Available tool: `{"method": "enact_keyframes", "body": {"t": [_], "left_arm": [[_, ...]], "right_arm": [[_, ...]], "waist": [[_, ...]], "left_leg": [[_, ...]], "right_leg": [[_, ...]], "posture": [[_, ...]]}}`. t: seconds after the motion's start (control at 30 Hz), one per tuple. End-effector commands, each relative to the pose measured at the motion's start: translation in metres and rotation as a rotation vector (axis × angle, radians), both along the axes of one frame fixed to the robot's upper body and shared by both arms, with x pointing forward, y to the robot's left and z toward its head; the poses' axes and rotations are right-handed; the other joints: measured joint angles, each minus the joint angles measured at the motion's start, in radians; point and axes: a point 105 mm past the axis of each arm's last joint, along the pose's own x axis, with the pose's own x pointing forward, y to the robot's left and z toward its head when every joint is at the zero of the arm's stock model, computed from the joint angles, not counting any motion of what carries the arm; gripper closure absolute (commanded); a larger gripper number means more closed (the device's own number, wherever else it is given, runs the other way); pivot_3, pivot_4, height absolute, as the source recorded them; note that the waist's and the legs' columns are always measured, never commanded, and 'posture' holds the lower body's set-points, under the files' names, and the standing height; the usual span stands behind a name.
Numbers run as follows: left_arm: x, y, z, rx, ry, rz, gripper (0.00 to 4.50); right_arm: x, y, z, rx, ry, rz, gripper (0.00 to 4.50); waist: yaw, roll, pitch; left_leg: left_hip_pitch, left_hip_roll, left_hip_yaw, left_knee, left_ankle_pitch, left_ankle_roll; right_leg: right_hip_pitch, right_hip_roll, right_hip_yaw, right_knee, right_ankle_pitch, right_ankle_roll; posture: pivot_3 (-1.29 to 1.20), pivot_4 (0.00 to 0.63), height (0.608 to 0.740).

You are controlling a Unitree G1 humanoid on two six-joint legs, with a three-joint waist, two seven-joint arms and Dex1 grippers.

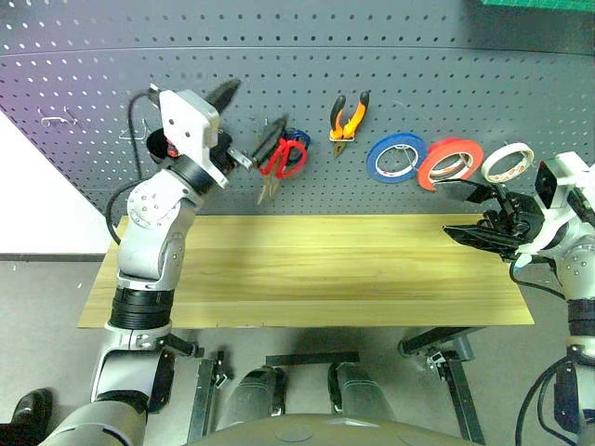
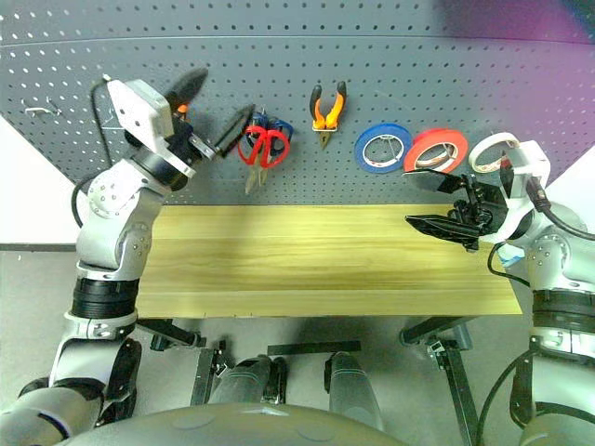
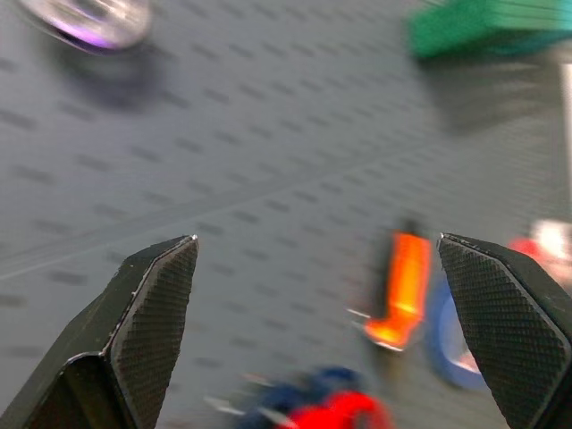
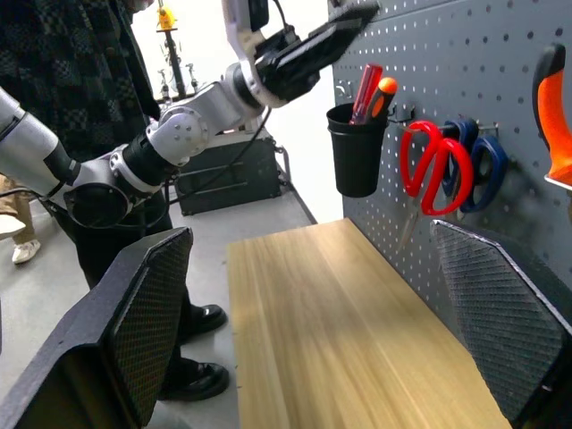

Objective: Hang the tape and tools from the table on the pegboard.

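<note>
- Head views: left gripper point(image 1: 234, 125) raised in front of the pegboard point(image 1: 446, 65), fingers spread wide, holding nothing. Just beside its lower fingertip, red-handled scissors point(image 1: 281, 160) on a hook, blue-handled scissors point(image 1: 299, 139) tucked behind them. Further along toward the right arm, pliers point(image 1: 347, 121) with orange-and-black handles, then a blue roll point(image 1: 395, 157), the red tape point(image 1: 450, 163) and a cream-white roll point(image 1: 507, 163), all hung on the board.
- Same views: right gripper point(image 1: 469, 212) held over the end of the table point(image 1: 307, 269), pointing across toward the left arm, fingers wide apart and empty. Red tape and cream-white roll just above and behind it on the board.
- Left wrist view: two black fingers point(image 3: 152, 322) far apart with bare pegboard between them. Blurred orange pliers handle point(image 3: 402, 290) near the far finger, blue and red scissor handles low between the fingers.
- Right wrist view: both fingers wide, wood tabletop between them. Ahead, red scissors hung over the blue pair, then a black cup point(image 4: 356, 147) on the board holding a red-handled screwdriver point(image 4: 365, 89) and an orange-handled one point(image 4: 382, 89). Left gripper beyond, above the cup. Person in dark patterned clothing point(image 4: 71, 80) standing behind that arm.
</note>
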Motion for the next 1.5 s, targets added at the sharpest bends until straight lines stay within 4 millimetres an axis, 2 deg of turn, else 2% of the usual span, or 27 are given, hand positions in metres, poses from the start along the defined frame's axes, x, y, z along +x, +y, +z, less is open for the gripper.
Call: {"method": "enact_keyframes", "body": {"t": [0.03, 0.1, 0.13, 0.17, 0.23, 0.33, 0.4, 0.57, 0.73, 0.83, 0.93, 1.2, 1.5], "left_arm": [[-0.007, -0.011, -0.014, -0.009, 0.166, -0.153, 0.01], [0.0, -0.01, -0.036, -0.035, 0.356, -0.172, 0.01], [-0.004, -0.01, -0.047, -0.01, 0.413, -0.216, 0.01], [-0.008, -0.01, -0.054, 0.009, 0.446, -0.246, 0.01], [-0.014, -0.007, -0.06, 0.055, 0.407, -0.265, 0.01], [-0.021, -0.002, -0.079, 0.032, 0.578, -0.318, 0.01], [-0.028, 0.004, -0.099, 0.088, 0.67, -0.336, 0.01], [-0.041, 0.017, -0.12, 0.136, 0.774, -0.376, 0.01], [-0.03, 0.037, -0.127, 0.111, 0.779, -0.293, 0.01], [-0.031, 0.043, -0.136, 0.147, 0.773, -0.273, 0.01], [-0.028, 0.046, -0.137, 0.103, 0.747, -0.238, 0.01], [-0.027, 0.039, -0.142, 0.07, 0.738, -0.246, 0.01], [-0.016, 0.031, -0.138, 0.055, 0.699, -0.255, 0.01]], "right_arm": [[-0.001, 0.003, 0.009, 0.013, -0.057, 0.005, 0.0], [-0.001, 0.004, 0.006, 0.018, -0.051, 0.005, 0.0], [-0.003, 0.006, 0.003, 0.011, -0.044, 0.006, 0.0], [-0.004, 0.007, 0.0, 0.006, -0.04, 0.006, 0.0], [-0.006, 0.008, -0.001, 0.021, -0.022, 0.006, 0.0], [-0.009, 0.012, -0.008, 0.005, -0.006, 0.005, 0.0], [-0.009, 0.016, -0.016, 0.012, 0.012, 0.009, 0.0], [-0.008, 0.02, -0.024, 0.017, 0.031, -0.004, 0.0], [-0.002, 0.024, -0.041, -0.005, 0.075, -0.022, 0.0], [0.003, 0.026, -0.048, -0.013, 0.088, -0.034, 0.0], [0.008, 0.028, -0.055, -0.001, 0.101, -0.046, 0.0], [0.02, 0.038, -0.063, 0.027, 0.095, -0.075, 0.0], [0.023, 0.037, -0.063, 0.029, 0.076, -0.116, 0.0]], "waist": [[0.0, 0.001, -0.002], [0.0, 0.002, -0.003], [0.0, 0.002, -0.004], [-0.001, 0.002, -0.006], [-0.004, 0.003, -0.006], [-0.003, 0.003, -0.007], [-0.004, 0.003, -0.008], [-0.005, 0.004, -0.01], [-0.001, 0.004, -0.01], [-0.001, 0.005, -0.011], [0.001, 0.006, -0.016], [0.003, 0.007, -0.062], [0.001, 0.009, -0.096]], "left_leg": [[0.0, 0.0, 0.0, 0.0, 0.0, 0.0], [0.001, 0.0, 0.0, 0.001, 0.0, 0.0], [0.001, 0.0, 0.0, 0.001, 0.0, 0.0], [0.002, 0.0, 0.0, 0.002, 0.0, 0.0], [0.002, 0.0, 0.0, 0.001, 0.0, 0.0], [0.002, 0.0, 0.0, 0.001, 0.0, 0.0], [0.002, 0.0, 0.0, 0.001, 0.0, 0.0], [0.002, 0.0, 0.0, 0.001, 0.0, 0.0], [0.002, 0.0, 0.0, 0.001, 0.0, 0.0], [0.002, 0.0, 0.0, 0.0, 0.0, 0.0], [0.002, 0.0, 0.0, 0.0, 0.0, 0.0], [0.002, 0.0, 0.0, -0.002, 0.0, 0.0], [0.016, 0.0, 0.0, -0.008, 0.0, 0.0]], "right_leg": [[0.0, 0.0, 0.0, 0.0, 0.0, 0.0], [0.001, 0.0, 0.0, 0.001, 0.0, 0.0], [0.002, 0.0, 0.0, 0.001, 0.0, 0.0], [0.002, 0.0, 0.0, 0.001, 0.0, 0.0], [0.002, 0.0, 0.0, 0.001, 0.0, 0.0], [0.001, 0.0, 0.0, 0.001, 0.0, 0.0], [0.002, 0.0, 0.0, 0.002, 0.0, 0.0], [0.002, 0.0, 0.001, 0.001, -0.002, -0.003], [0.002, 0.0, 0.001, 0.001, -0.002, -0.004], [0.001, -0.001, 0.001, 0.001, -0.002, -0.004], [0.001, -0.001, 0.001, 0.001, -0.002, -0.004], [0.0, 0.0, 0.001, 0.0, 0.0, -0.001], [0.015, 0.0, 0.001, -0.008, -0.002, -0.004]], "posture": [[-0.06, 0.071, 0.74], [-0.06, 0.071, 0.74], [-0.07, 0.071, 0.74], [-0.07, 0.071, 0.74], [-0.07, 0.071, 0.74], [-0.07, 0.083, 0.74], [-0.07, 0.086, 0.74], [-0.06, 0.092, 0.74], [-0.04, 0.099, 0.74], [-0.03, 0.089, 0.74], [-0.01, 0.066, 0.74], [0.01, 0.003, 0.74], [-0.02, 0.0, 0.74]]}}
